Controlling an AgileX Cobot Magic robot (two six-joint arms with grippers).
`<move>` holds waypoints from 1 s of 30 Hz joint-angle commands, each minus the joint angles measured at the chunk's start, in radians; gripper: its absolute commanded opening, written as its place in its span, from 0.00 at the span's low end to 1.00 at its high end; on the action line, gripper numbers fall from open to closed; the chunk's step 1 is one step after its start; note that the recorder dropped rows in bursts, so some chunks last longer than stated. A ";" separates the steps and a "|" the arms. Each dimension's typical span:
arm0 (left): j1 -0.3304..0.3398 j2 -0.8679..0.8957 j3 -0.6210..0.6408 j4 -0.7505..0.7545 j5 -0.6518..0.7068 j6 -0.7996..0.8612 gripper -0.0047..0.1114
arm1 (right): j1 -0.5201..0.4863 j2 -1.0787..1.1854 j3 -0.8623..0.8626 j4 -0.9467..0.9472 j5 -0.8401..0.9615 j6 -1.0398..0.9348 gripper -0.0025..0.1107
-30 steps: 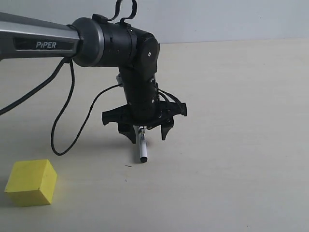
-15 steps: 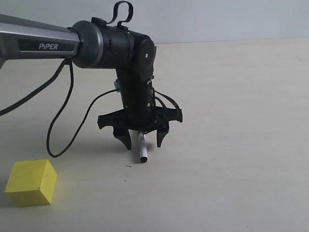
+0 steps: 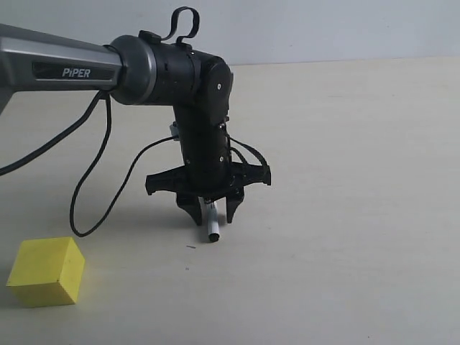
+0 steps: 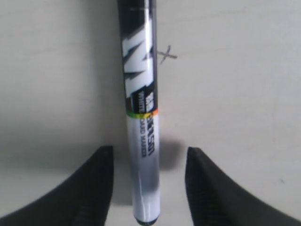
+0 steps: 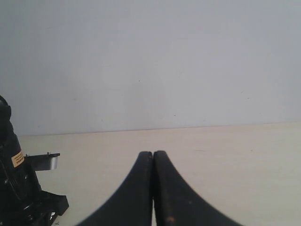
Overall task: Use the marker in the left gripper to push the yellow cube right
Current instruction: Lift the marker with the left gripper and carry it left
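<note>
The marker (image 3: 213, 228) lies flat on the pale table, its white barrel with black lettering (image 4: 141, 117) running between my left gripper's fingers. My left gripper (image 3: 213, 217) points straight down over it, low to the table. Its jaws stand either side of the barrel with a gap on each side, open (image 4: 149, 151). The yellow cube (image 3: 47, 272) sits far to the left near the front edge, well apart from the gripper and marker. My right gripper (image 5: 153, 154) is shut with nothing between its fingers; it does not show in the exterior view.
A black cable (image 3: 90, 194) loops down from the left arm to the table between cube and gripper. A small pencil cross (image 4: 165, 55) is drawn beside the marker. A plain wall (image 3: 323, 29) closes the table's far side. The right wrist view catches the left arm (image 5: 19, 188).
My left gripper has sunk lower over the marker and its fingers have drawn closer together around the barrel. Marker and cube have stayed where they were.
</note>
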State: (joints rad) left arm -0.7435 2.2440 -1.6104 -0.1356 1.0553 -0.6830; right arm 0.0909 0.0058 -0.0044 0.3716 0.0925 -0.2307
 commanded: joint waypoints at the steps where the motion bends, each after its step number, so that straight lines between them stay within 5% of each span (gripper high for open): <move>1: 0.002 0.001 0.002 0.000 -0.020 0.003 0.27 | -0.004 -0.006 0.004 -0.004 -0.005 -0.003 0.02; 7: 0.002 0.001 0.002 0.000 -0.050 0.063 0.05 | -0.004 -0.006 0.004 -0.004 -0.005 -0.003 0.02; 14: 0.006 -0.005 -0.049 -0.004 0.003 0.181 0.04 | -0.004 -0.006 0.004 -0.004 -0.005 -0.003 0.02; 21: 0.005 -0.103 -0.164 0.005 0.166 0.527 0.04 | -0.004 -0.006 0.004 -0.004 -0.005 -0.003 0.02; 30: 0.009 -0.184 -0.163 0.055 0.166 0.889 0.04 | -0.004 -0.006 0.004 -0.004 -0.005 -0.003 0.02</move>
State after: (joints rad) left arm -0.7395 2.0726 -1.7663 -0.1097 1.2136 0.1256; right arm 0.0909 0.0058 -0.0044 0.3716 0.0925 -0.2307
